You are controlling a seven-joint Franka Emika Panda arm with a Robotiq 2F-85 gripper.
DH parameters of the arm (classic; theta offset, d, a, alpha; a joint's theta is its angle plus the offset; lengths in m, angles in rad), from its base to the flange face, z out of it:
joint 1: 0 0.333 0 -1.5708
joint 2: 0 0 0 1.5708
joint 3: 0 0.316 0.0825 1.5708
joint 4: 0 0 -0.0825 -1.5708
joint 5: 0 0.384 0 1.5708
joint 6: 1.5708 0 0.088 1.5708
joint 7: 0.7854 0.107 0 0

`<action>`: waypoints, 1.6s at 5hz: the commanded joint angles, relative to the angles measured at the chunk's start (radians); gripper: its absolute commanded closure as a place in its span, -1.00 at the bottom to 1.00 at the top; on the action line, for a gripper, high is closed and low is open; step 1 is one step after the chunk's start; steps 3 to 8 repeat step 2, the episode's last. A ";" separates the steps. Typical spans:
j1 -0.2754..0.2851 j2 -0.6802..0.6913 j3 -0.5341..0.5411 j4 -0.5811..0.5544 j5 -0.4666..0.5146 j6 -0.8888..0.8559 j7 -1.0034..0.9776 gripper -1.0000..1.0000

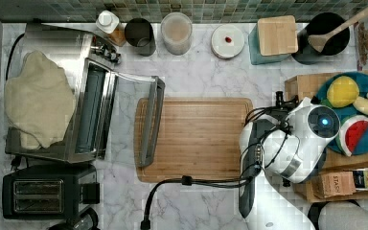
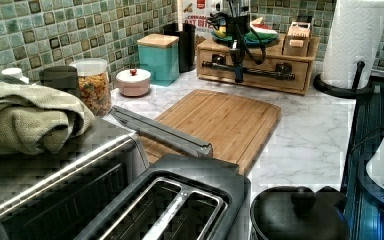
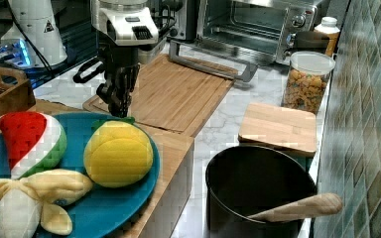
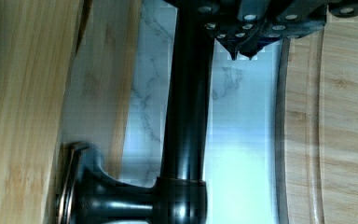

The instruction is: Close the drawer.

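The drawer (image 2: 286, 80) is the light-wood front low in the wooden box at the back of the left view, with a long black bar handle (image 2: 265, 73) across it. Its front looks close to flush with the box. My gripper (image 2: 238, 76) hangs straight down in front of that handle. In the wrist view the handle (image 4: 186, 116) runs past the drawer front (image 4: 23, 116), and my gripper (image 4: 241, 52) is shut, its tips right beside the bar on the cutting-board side. In the right view the gripper (image 3: 117, 109) points down at the box's edge.
A bamboo cutting board (image 1: 196, 139) lies just in front of the drawer. A toaster oven (image 1: 91, 110) with its door down lies beyond it. A blue plate (image 3: 144, 198) of toy fruit sits on the box top. A paper towel roll (image 2: 352, 45) stands beside the box.
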 commanded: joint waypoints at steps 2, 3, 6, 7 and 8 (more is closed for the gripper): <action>-0.126 -0.060 -0.149 0.164 0.000 0.091 0.004 1.00; -0.126 -0.060 -0.149 0.164 0.000 0.091 0.004 1.00; -0.126 -0.060 -0.149 0.164 0.000 0.091 0.004 1.00; -0.126 -0.060 -0.149 0.164 0.000 0.091 0.004 1.00; -0.126 -0.060 -0.149 0.164 0.000 0.091 0.004 1.00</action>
